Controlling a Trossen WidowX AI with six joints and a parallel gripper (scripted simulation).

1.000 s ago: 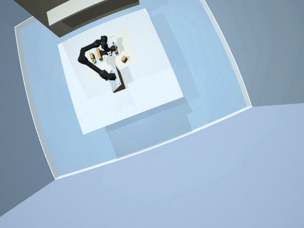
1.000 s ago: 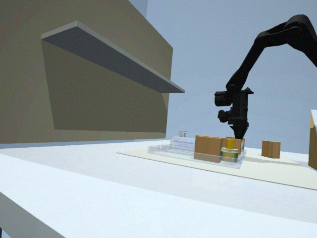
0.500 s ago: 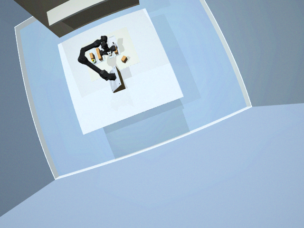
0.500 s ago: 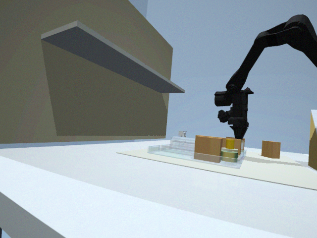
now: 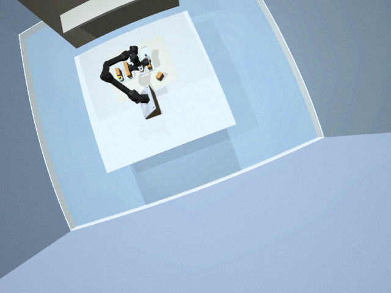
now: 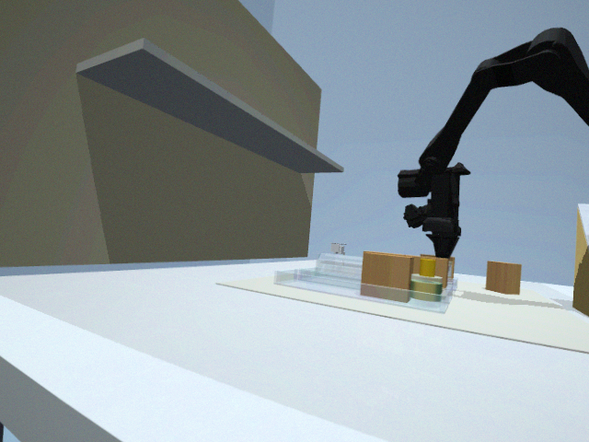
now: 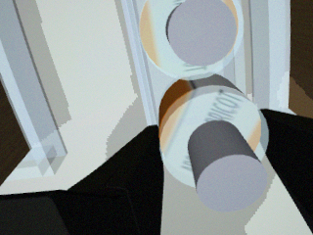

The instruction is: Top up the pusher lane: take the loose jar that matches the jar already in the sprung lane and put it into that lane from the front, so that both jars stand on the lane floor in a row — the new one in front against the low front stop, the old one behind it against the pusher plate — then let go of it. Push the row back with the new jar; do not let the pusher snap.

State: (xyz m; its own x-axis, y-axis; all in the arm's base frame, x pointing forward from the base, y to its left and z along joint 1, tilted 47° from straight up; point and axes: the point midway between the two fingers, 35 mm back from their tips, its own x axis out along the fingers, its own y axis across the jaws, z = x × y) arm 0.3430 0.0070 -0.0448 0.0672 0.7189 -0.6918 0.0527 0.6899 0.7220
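Note:
My gripper (image 5: 141,67) (image 6: 444,255) (image 7: 207,127) points down over the front end of the sprung lane, shut on a round jar. The held jar (image 7: 210,105) has a pale lid lettered partly "RICOT", an orange-brown side and a grey knob. A jar in the lane (image 7: 202,31) with a like pale lid, orange edge and grey knob is just behind it, in line. The held jar's lid looks about level with it or slightly higher; whether they touch is unclear. The clear lane wall (image 7: 275,59) runs along the right. The held jar's base, the front stop and the pusher plate are hidden.
A neighbouring clear lane wall (image 7: 29,93) runs at the left. Wooden blocks (image 5: 127,69) (image 6: 386,275) stand among the lanes, beside a green jar (image 6: 426,289) with a yellow knob. Another wooden block (image 5: 159,75) (image 6: 502,277) stands apart on the mat. A shelf (image 6: 213,111) overhangs the back.

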